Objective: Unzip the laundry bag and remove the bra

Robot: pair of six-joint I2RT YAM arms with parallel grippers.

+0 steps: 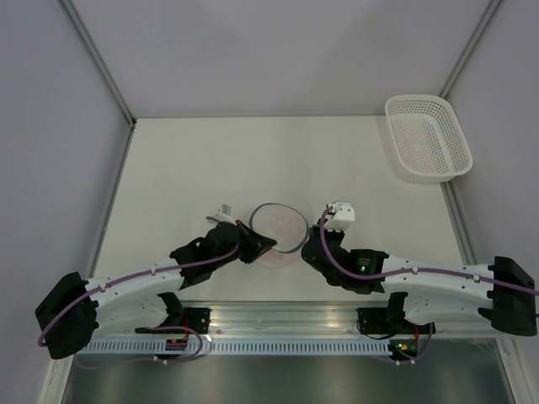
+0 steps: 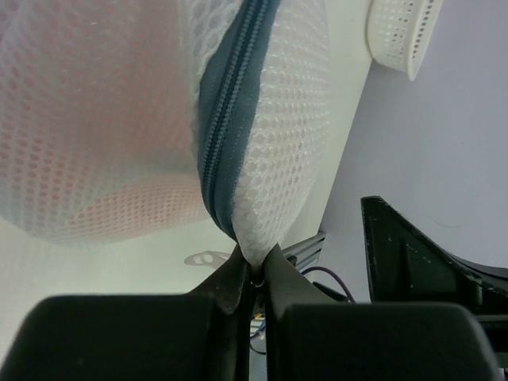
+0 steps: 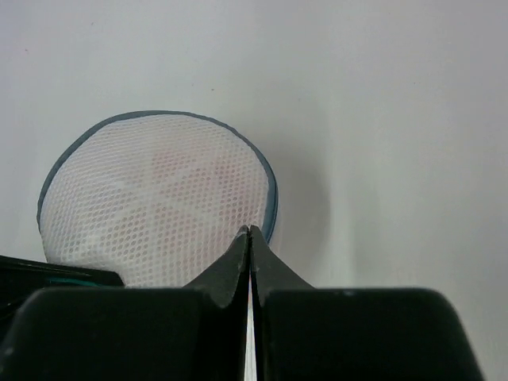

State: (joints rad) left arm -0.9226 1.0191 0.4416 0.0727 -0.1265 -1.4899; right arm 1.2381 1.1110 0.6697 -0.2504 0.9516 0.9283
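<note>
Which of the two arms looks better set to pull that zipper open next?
Probably the right. The left gripper is clamped on the laundry bag by its zipper, anchoring it; the right gripper, shut, sits at the rim.

The left arm (image 1: 126,282) and right arm (image 1: 438,276) are built of white links, black housings and purple cable (image 1: 181,268). The left gripper (image 2: 252,263) and right gripper (image 3: 250,236) are finished in matte black.

This looks like a robotics lab test cell. A white tabletop (image 1: 210,168) is boxed in by plain grey panels (image 1: 278,50) on metal posts (image 1: 97,59). A cabled left arm (image 1: 135,278) and right arm (image 1: 429,273) are bolted to an aluminium rail (image 1: 278,318).
</note>
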